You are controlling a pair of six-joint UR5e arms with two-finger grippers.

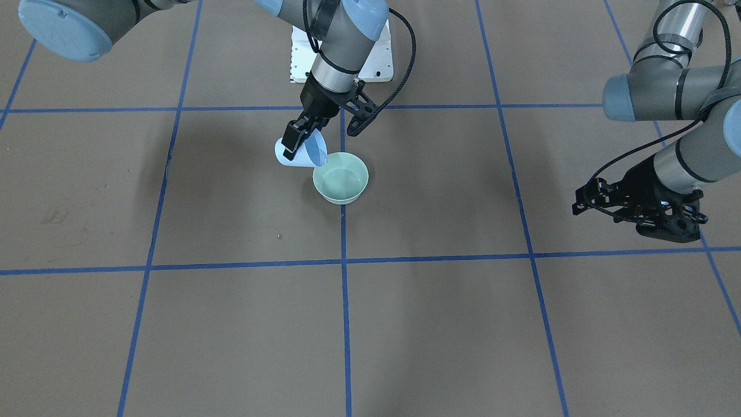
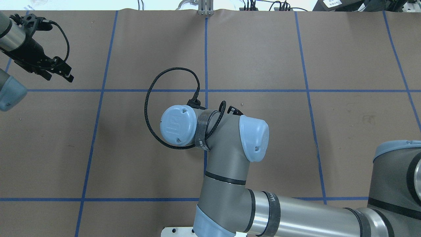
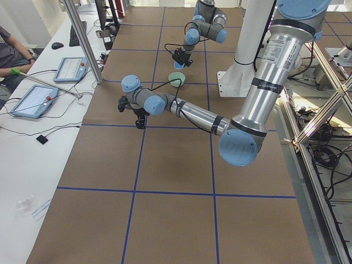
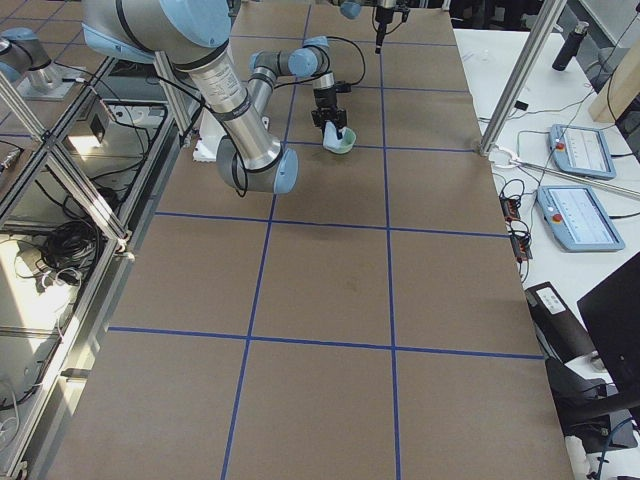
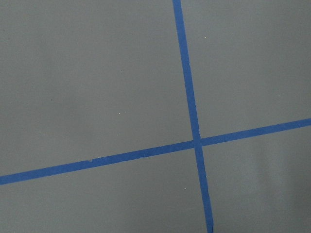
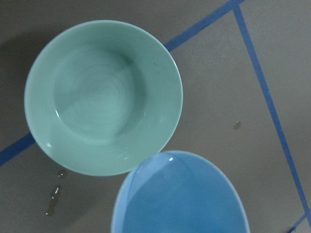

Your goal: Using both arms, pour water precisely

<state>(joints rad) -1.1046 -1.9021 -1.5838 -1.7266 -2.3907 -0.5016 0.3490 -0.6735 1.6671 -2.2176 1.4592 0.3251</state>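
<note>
My right gripper [image 1: 299, 145] is shut on a light-blue cup [image 1: 289, 159] and holds it tilted, with its lip at the rim of a pale green bowl [image 1: 340, 178] on the table. In the right wrist view the cup's mouth [image 6: 180, 199] overlaps the bowl's near rim [image 6: 104, 97]. No stream shows. A few water drops [image 6: 54, 193] lie on the table beside the bowl. My left gripper [image 1: 586, 198] hovers open and empty far to the side; it also shows in the overhead view [image 2: 59, 76]. There my right arm hides the cup and the bowl.
The white pedestal base plate [image 1: 341, 58] lies just behind the bowl. Blue tape lines [image 5: 194, 141] grid the brown table. Tablets [image 3: 34, 100] and an operator's arm [image 3: 11, 55] are on the side desk.
</note>
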